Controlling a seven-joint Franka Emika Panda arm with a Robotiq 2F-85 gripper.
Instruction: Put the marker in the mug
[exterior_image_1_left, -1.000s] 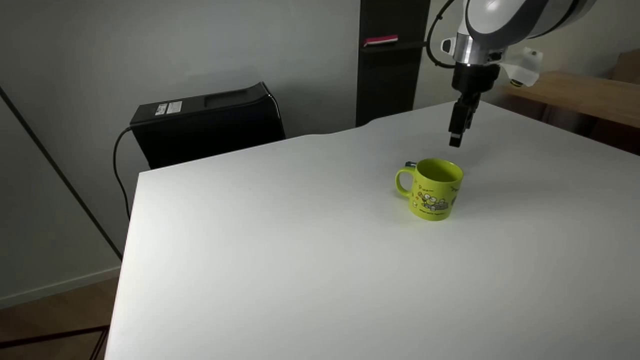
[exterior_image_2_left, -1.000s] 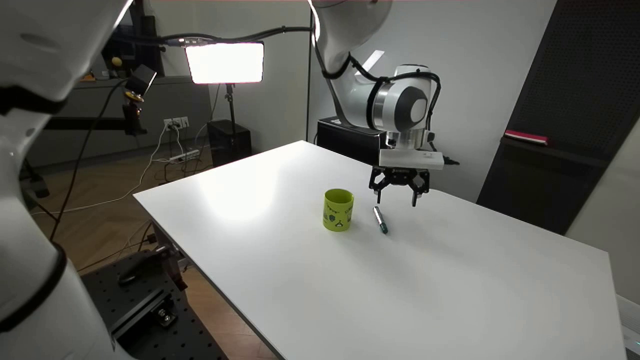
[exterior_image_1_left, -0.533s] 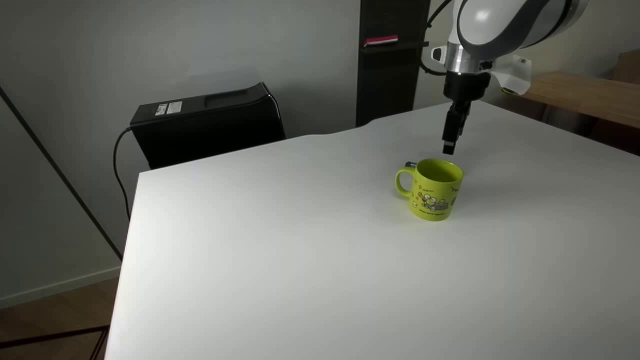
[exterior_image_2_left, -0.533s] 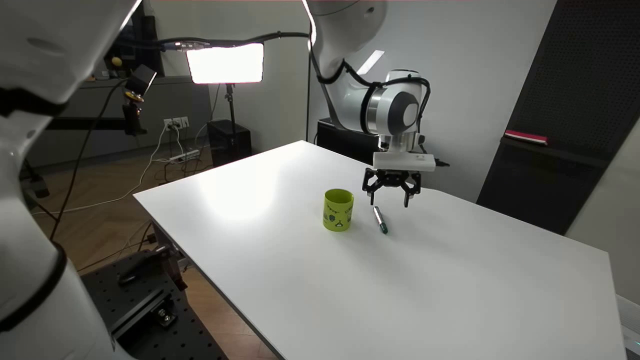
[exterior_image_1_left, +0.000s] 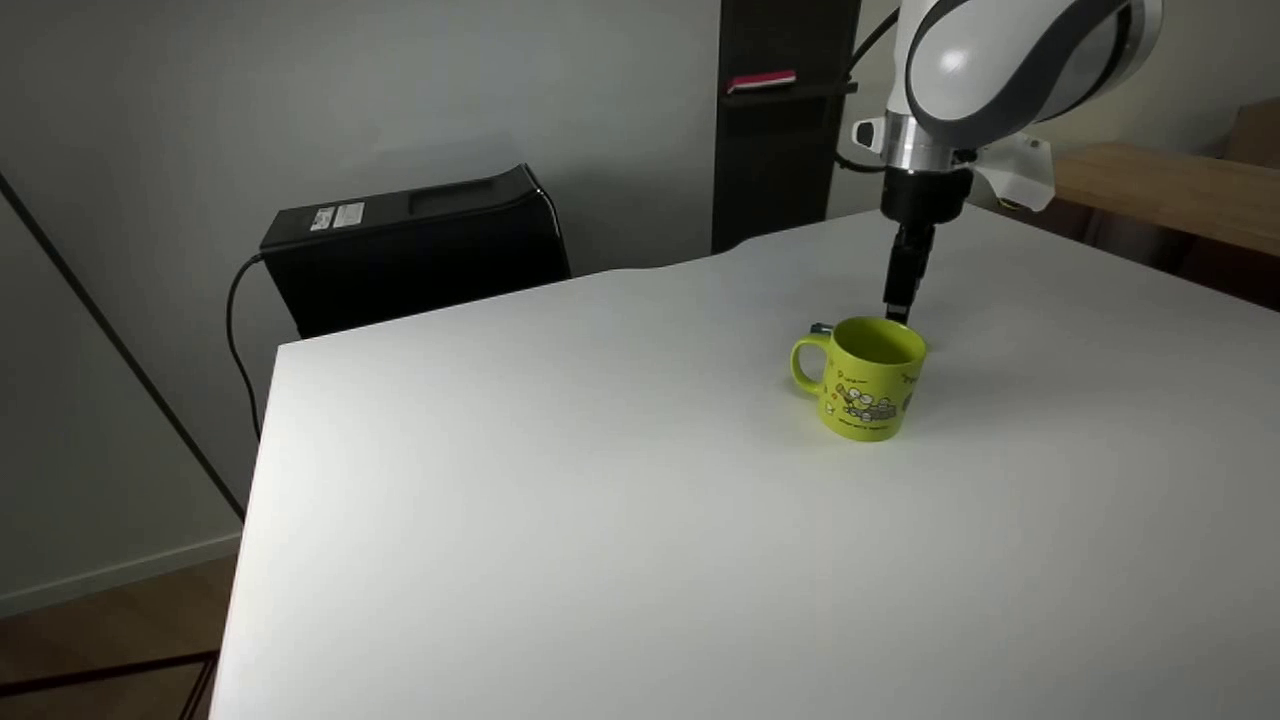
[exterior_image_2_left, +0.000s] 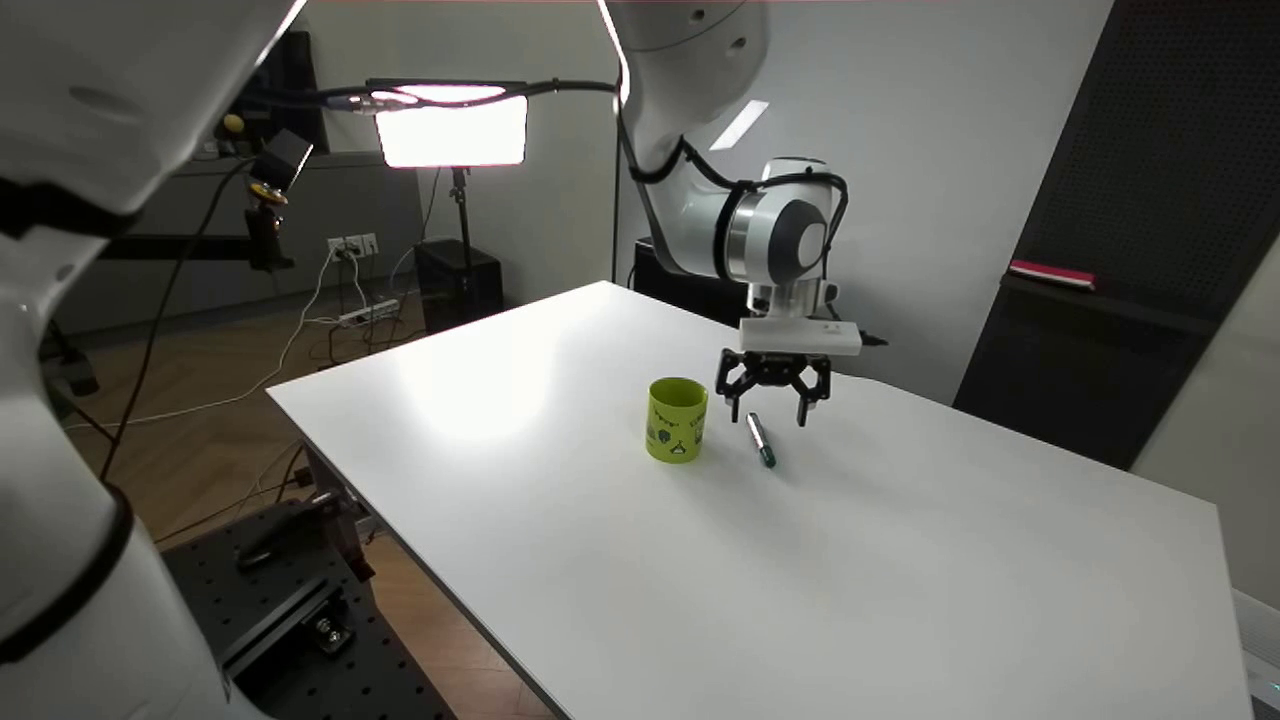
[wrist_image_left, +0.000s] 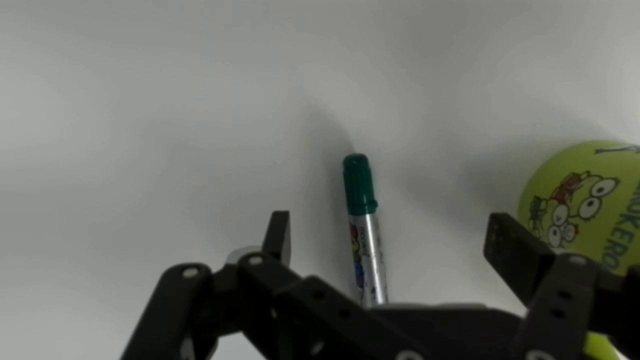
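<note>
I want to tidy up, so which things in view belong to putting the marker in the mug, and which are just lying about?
Belongs to the job:
green-capped marker, not yet gripped
lime-green mug, upright
end effector, open

Just lying or standing about:
flat red-and-white item
black labelled case
white power strip
bright light panel

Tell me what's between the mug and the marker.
In the wrist view, bare white tabletop separates the marker from the mug; one gripper finger hides part of that stretch.
</note>
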